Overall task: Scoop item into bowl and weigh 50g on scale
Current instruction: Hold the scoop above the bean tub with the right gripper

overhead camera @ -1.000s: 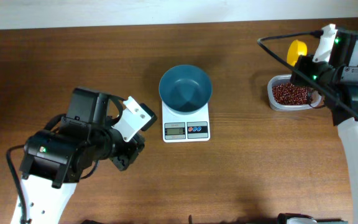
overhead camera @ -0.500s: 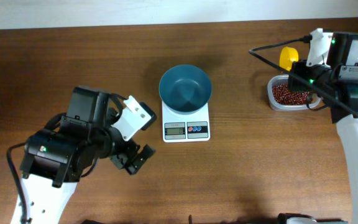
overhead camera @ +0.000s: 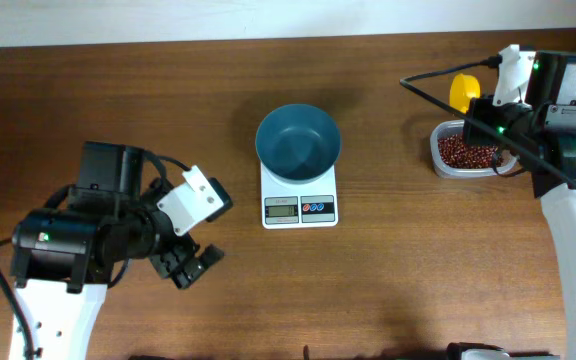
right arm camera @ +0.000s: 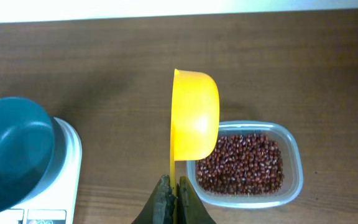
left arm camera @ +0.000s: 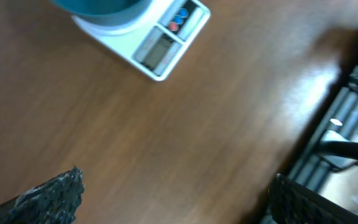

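Nearest the robot's side of the wooden worktop (overhead camera: 118,90), the left pincer (overhead camera: 192,264) is seen from above with its fingers spread, holding nothing. It is well apart from the scale and lower than it in the picture. In the left wrist view, which is blurred, the two dark fingertips (left arm camera: 55,194) are shown wide apart at the bottom corners over bare wood.

Further out, at the middle, the white scale (overhead camera: 299,205) is placed with its display facing the robot. The teal bowl (overhead camera: 298,142) is set on its far half and looks empty.

Furthest out, on the right, a clear tub (right arm camera: 291,144) is filled with red-brown beans (right arm camera: 241,163). The right pincer (right arm camera: 173,198) is closed on the thin handle of a yellow scoop (right arm camera: 194,121).

The scoop's handle runs straight away from the pincer. Its cup is turned on edge, with the rounded side over the tub's far left corner. The beans lie just beyond and to the right of the pincer, and the bowl lies well to its left. The right arm is judged far nearer to the beans.

The grip on the handle is shown only in the right wrist view; from above it is hidden by the arm. Whether the scoop holds beans cannot be told.
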Motion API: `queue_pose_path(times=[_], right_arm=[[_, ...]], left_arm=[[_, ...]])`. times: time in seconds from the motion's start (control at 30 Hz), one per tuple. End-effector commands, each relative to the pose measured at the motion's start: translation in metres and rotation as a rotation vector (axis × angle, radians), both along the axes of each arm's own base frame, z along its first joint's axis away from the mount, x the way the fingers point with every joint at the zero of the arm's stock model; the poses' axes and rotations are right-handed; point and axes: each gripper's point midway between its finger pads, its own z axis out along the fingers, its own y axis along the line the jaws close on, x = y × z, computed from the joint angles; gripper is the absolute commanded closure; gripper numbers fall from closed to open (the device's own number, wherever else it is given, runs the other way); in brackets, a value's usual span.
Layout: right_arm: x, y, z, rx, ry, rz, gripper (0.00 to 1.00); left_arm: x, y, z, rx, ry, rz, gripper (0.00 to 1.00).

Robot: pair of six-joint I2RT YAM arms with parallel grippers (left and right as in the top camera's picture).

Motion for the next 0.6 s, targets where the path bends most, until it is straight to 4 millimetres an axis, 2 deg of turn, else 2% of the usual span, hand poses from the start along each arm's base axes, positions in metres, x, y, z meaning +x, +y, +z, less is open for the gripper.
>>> queue_pose_path(times=[0.0, 0.2, 0.57], right_arm=[[0.000, 0.001, 0.003, 0.004, -0.001, 0.006, 0.96], [0.000, 0.001, 0.003, 0.004, -0.001, 0.006, 0.96], [0.000, 0.001, 0.003, 0.005, 0.000, 0.006, 0.96]], left_arm=[[0.017, 0.012, 0.008, 0.035, -0.076, 0.029, 0.01], [0.018, 0.001, 0.013, -0.026, -0.088, 0.003, 0.01], [0.018, 0.001, 0.013, -0.029, -0.088, 0.002, 0.01]])
